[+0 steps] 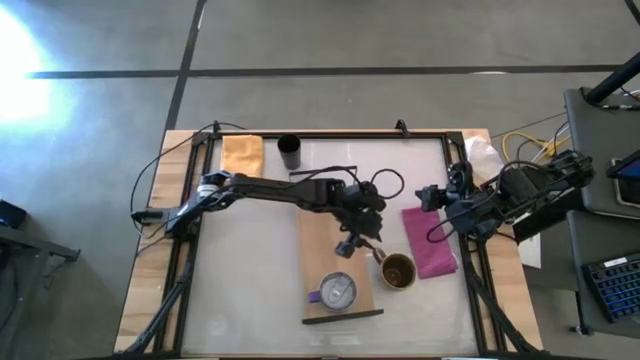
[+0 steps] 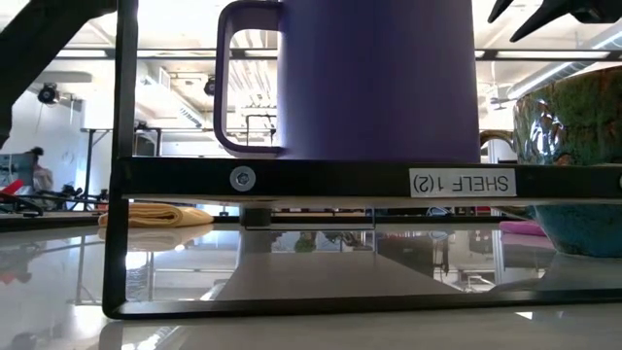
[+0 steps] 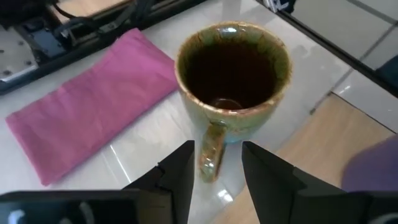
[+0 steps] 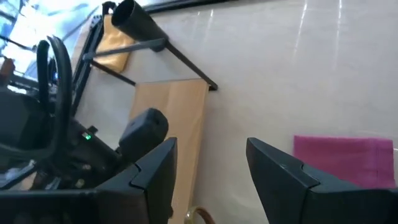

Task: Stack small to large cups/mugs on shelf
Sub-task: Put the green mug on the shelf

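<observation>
The silvery-grey mug (image 1: 337,291) already stands on the near end of the shelf (image 1: 322,235). Just to its right, off the board, the brown mug (image 1: 397,271) waits, with the left gripper (image 3: 216,171) partly open, closing in on its handle. The right gripper (image 4: 208,168), partly open, is moving on the right. The black cup (image 1: 289,152) stands untouched at the far edge. The brown mug's base is hidden.

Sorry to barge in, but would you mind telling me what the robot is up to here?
It is lining up cups on the wooden shelf. The silvery mug with the purple handle already stands on it. The left gripper is open and approaching the handle of the brown mug, which sits on the table beside the shelf and the magenta cloth. The black cup waits at the far edge. The right gripper is open and moving.
</observation>
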